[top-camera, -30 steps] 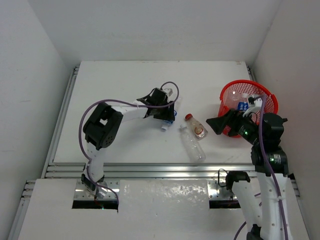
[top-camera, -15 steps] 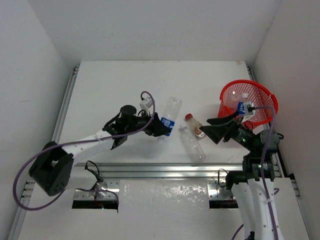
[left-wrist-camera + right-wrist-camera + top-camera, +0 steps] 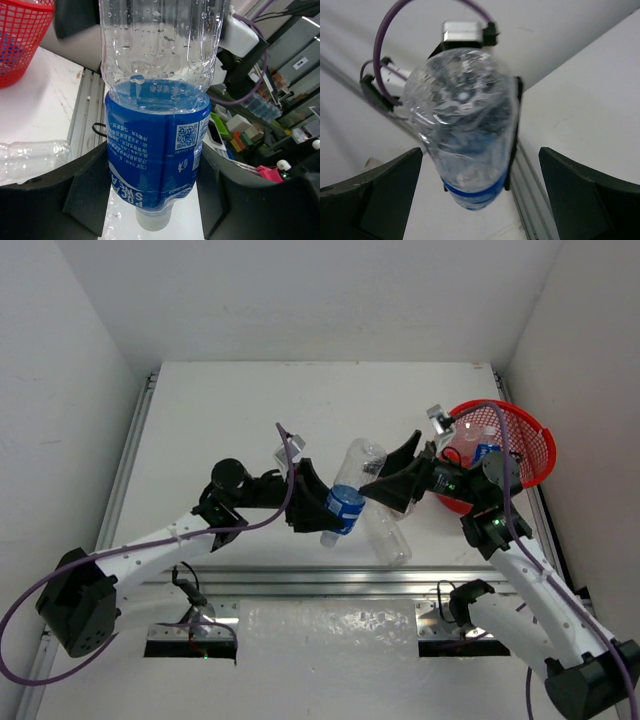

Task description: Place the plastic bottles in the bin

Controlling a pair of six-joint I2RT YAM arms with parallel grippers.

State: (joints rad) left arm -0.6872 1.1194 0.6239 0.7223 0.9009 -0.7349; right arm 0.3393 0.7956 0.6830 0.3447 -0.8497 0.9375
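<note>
A clear plastic bottle with a blue label [image 3: 346, 502] hangs above the table, cap end down, and my left gripper [image 3: 330, 510] is shut on its labelled part. In the left wrist view the label [image 3: 152, 150] fills the gap between the black fingers [image 3: 90, 185]. My right gripper [image 3: 388, 472] is open at the bottle's base end. In the right wrist view the bottle [image 3: 462, 135] stands between its wide-apart fingers [image 3: 370, 200] without touching them. An unlabelled bottle [image 3: 387, 537] lies on the table below. The red bin [image 3: 520, 430] stands at the right with a blue-labelled bottle [image 3: 487, 452] inside.
The aluminium rail [image 3: 330, 580] runs along the table's near edge. White walls close in both sides. The unlabelled bottle [image 3: 30, 157] and the bin's rim [image 3: 20, 5] also show in the left wrist view. The right arm [image 3: 500, 540] reaches leftward in front of the bin.
My left arm has carried the blue-labelled bottle up. The right arm has swung left from the bin, its open fingers now at the bottle's base.
</note>
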